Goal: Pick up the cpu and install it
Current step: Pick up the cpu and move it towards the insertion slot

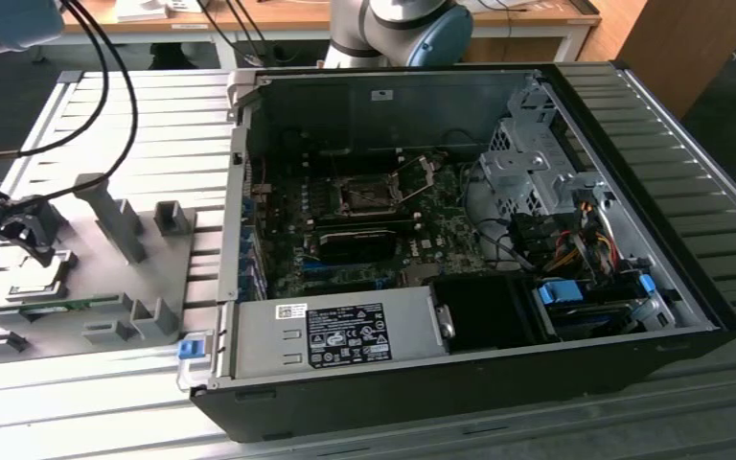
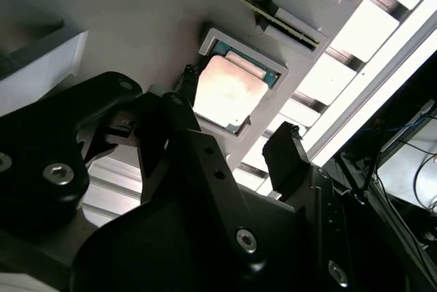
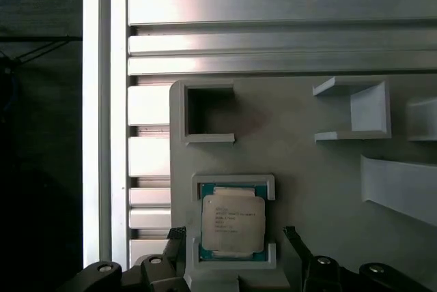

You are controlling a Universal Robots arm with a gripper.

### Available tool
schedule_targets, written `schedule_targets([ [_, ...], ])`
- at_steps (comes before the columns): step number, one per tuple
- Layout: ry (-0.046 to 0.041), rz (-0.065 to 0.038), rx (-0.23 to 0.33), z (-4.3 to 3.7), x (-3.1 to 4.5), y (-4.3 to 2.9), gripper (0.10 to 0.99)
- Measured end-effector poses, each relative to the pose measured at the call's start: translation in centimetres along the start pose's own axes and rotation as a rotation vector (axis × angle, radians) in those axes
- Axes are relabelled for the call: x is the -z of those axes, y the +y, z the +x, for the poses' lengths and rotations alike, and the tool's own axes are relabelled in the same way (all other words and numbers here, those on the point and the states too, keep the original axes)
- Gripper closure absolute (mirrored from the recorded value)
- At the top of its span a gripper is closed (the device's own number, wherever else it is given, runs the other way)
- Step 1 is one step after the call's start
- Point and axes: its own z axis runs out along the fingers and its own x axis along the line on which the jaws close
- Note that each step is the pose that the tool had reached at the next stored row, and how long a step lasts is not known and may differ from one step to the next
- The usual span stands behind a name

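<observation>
The cpu [image 3: 232, 222] is seen lying flat, metal top upward, in a shallow pocket [image 3: 235, 181] of the grey tray [image 3: 307, 190], close to the tray's edge and not far from the edge of the slatted bench [image 3: 273, 5] on which the tray rests. The gripper [image 3: 233, 232] is held directly over it with the jaws spread wide and nothing grasped. In both wrist views one of the fingers [image 3: 297, 247] is found on either side of the chip, each clear of it. The chip is close to square, so no long axis has to be matched. What matters is the pocket: its raised lips bound two opposite edges, and the other two are left open. It is at those open sides that the fingers are placed, so the closing line runs across the chip from one free edge to the other. The tips stand a few centimetres above the tray. In the exterior view the socket [image 1: 365, 196] is seen inside the open computer case [image 1: 381, 91], well apart from the tray, toward the exterior view's right, with its metal frame raised.
</observation>
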Motion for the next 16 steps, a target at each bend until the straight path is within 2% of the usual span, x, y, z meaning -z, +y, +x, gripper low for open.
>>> schedule_targets([
  [16, -0.0002, 0.001, 0.000, -0.25, -0.68, -0.02, 0.424],
])
